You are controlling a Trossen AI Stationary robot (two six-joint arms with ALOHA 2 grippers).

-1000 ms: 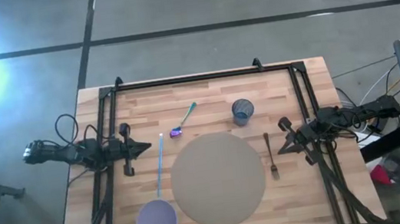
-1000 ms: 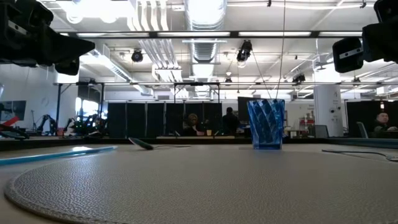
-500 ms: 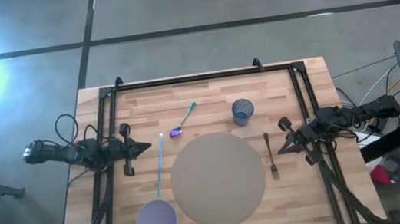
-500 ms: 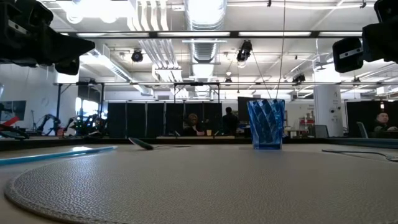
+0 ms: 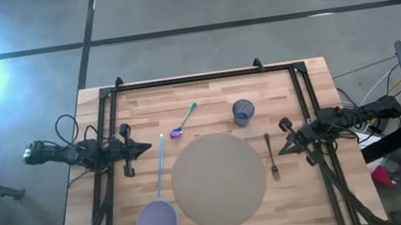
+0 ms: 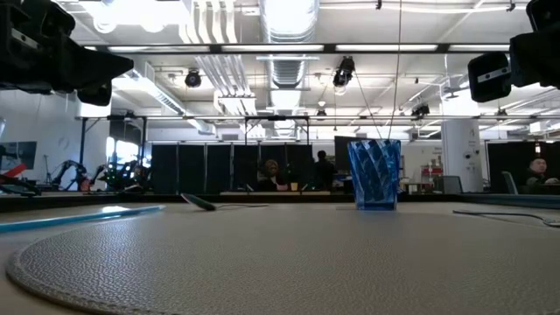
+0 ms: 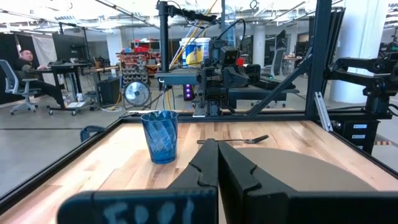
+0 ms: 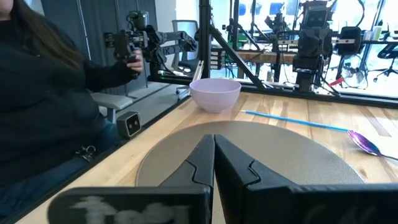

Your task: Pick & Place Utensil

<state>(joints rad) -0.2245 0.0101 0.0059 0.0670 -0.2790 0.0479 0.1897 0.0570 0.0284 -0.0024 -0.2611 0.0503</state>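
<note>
The high view looks straight down on the whole wooden table. The low view sits at tabletop level, close on the round placemat, facing the room. Each wrist view looks across that placemat toward the opposite arm.

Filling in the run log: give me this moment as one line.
left pincer: shut, empty, table's left edge | right pincer: shut, empty, beside dark metal fork | iridescent purple spoon: on table, untouched

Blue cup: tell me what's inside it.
Nothing shows inside the blue cup. From above only its dark bottom is seen, and its ribbed wall looks see-through with no utensil in it. The fork and spoon lie on the table.
</note>
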